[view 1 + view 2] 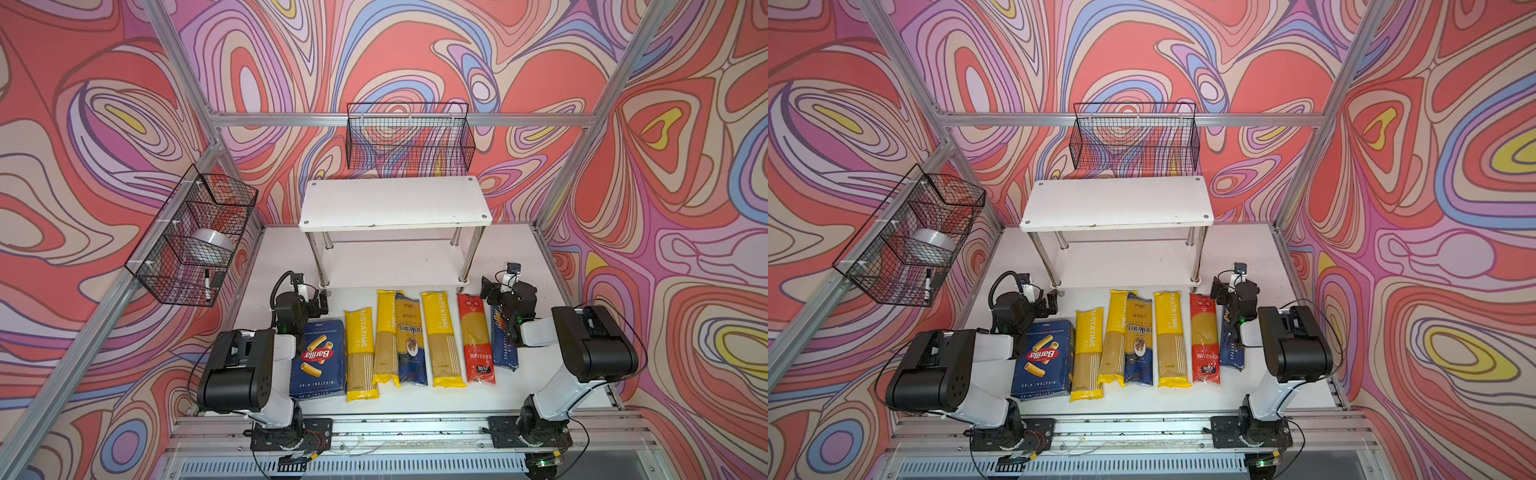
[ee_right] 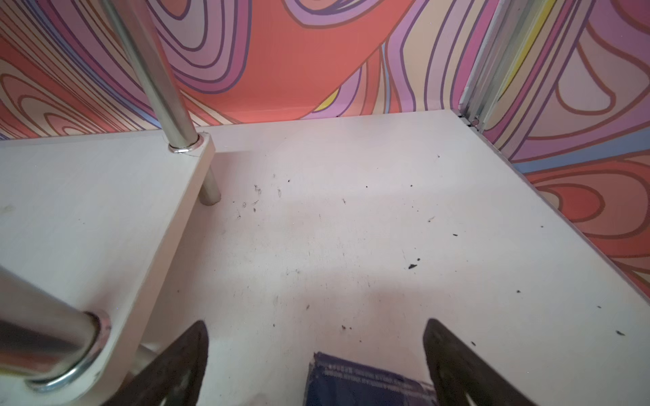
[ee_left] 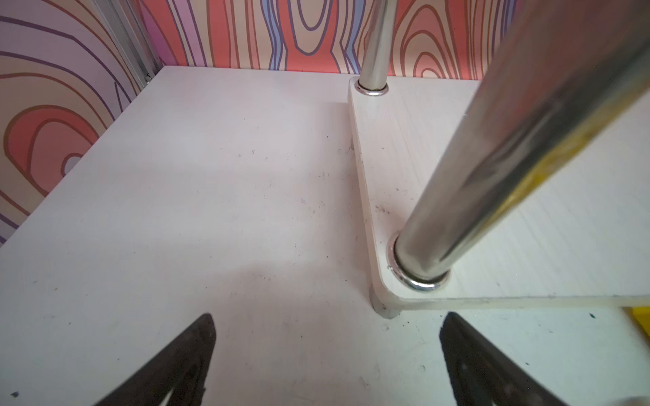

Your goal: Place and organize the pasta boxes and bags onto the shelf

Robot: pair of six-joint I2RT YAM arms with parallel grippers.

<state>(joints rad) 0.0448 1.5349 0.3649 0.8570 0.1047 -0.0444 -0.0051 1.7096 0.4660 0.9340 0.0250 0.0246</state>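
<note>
Both pasta boxes and several bags lie in a row on the table before the shelf (image 1: pixel 395 201) (image 1: pixel 1117 201), whose boards are bare. From the left: the blue rigatoni box (image 1: pixel 318 359) (image 1: pixel 1042 359), two yellow bags (image 1: pixel 360 353) (image 1: pixel 386 336), a dark blue bag (image 1: pixel 411 340), a third yellow bag (image 1: pixel 442 338), the red bag (image 1: pixel 476 338) and the narrow spaghetti box (image 1: pixel 503 349) (image 2: pixel 365 383). My left gripper (image 1: pixel 322 301) (image 3: pixel 329 316) is open and empty by the shelf's front left leg (image 3: pixel 510 140). My right gripper (image 1: pixel 492 289) (image 2: pixel 316 321) hangs open above the spaghetti box's far end.
A black wire basket (image 1: pixel 409 137) hangs on the back wall above the shelf. A second basket (image 1: pixel 195 237) on the left frame holds a tape roll (image 1: pixel 212 245) and a marker. Aluminium posts bound the table at both back corners.
</note>
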